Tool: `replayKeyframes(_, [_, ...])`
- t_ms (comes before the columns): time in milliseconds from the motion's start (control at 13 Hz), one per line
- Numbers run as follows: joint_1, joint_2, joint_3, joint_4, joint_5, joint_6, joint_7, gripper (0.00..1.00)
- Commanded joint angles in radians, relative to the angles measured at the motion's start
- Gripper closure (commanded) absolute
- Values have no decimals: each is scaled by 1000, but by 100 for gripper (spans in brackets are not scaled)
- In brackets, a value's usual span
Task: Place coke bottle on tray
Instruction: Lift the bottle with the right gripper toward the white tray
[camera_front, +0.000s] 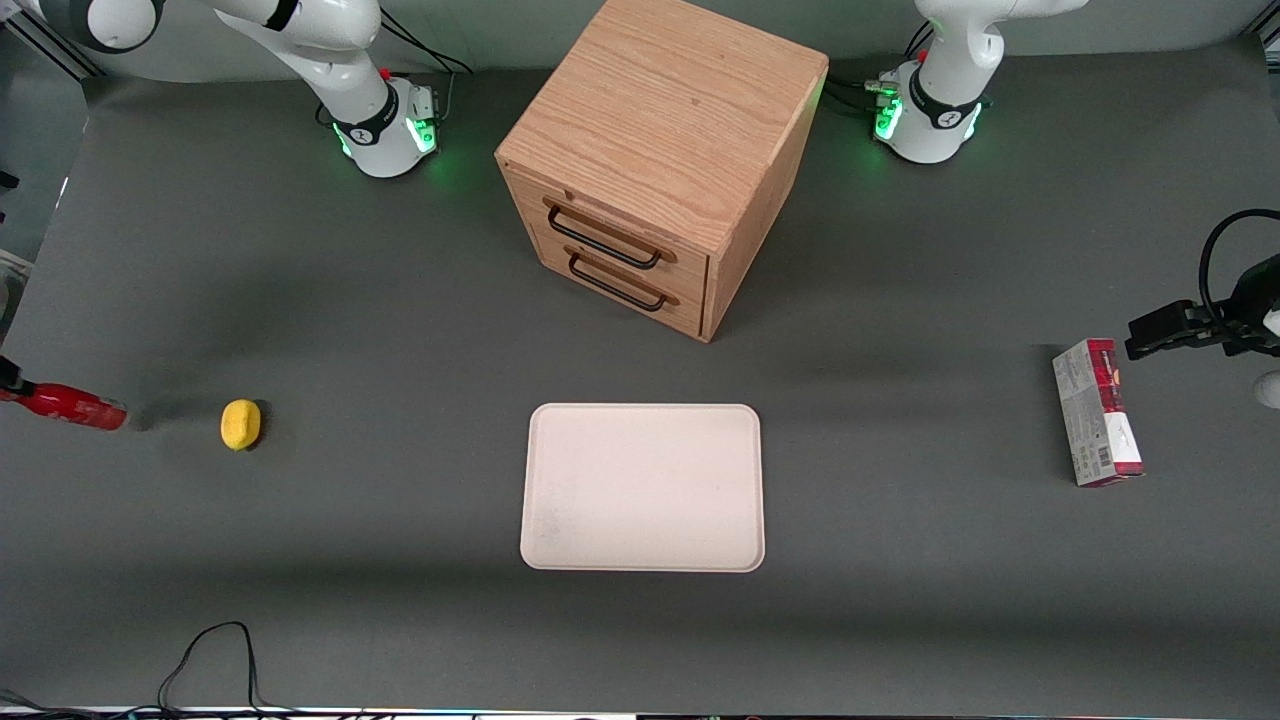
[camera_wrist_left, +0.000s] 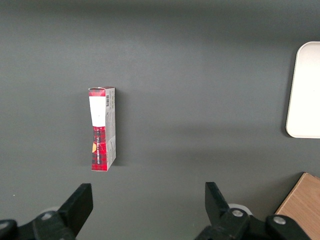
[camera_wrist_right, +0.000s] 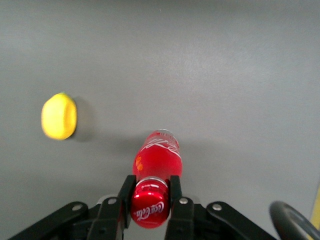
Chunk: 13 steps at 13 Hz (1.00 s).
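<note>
The coke bottle (camera_front: 72, 406) is a small glossy red bottle at the working arm's end of the table, seen long-ways at the edge of the front view. My right gripper (camera_front: 14, 388) is shut on its cap end. In the right wrist view the gripper (camera_wrist_right: 150, 199) has a black finger (camera_wrist_right: 126, 192) pressed on each side of the red cap, and the bottle body (camera_wrist_right: 157, 152) points away toward the table. The cream tray (camera_front: 642, 487) lies flat mid-table, nearer the front camera than the cabinet, with nothing on it. It is well apart from the bottle.
A yellow lemon (camera_front: 240, 424) (camera_wrist_right: 59, 116) lies on the table between the bottle and the tray. A wooden two-drawer cabinet (camera_front: 660, 150) stands farther back. A red-and-grey carton (camera_front: 1097, 412) (camera_wrist_left: 102, 128) lies toward the parked arm's end. A black cable (camera_front: 205, 655) loops at the table's front edge.
</note>
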<state>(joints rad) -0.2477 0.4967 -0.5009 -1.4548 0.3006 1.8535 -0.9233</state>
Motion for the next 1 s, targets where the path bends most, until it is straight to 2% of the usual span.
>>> replayKeyframes(0, [1,-49,-25,155,-56,-182,-15,89])
replayKeyframes(385, [-8,-98,-70,434,-95,-454,-23,90])
replayKeyframes(615, [-15,-142,-64,481,-92,-510,-22,91])
replayKeyframes(769, [5,-152,-42,481,-80,-519,-3,92])
replayKeyframes(923, [112,-152,-18,481,-81,-542,97,92])
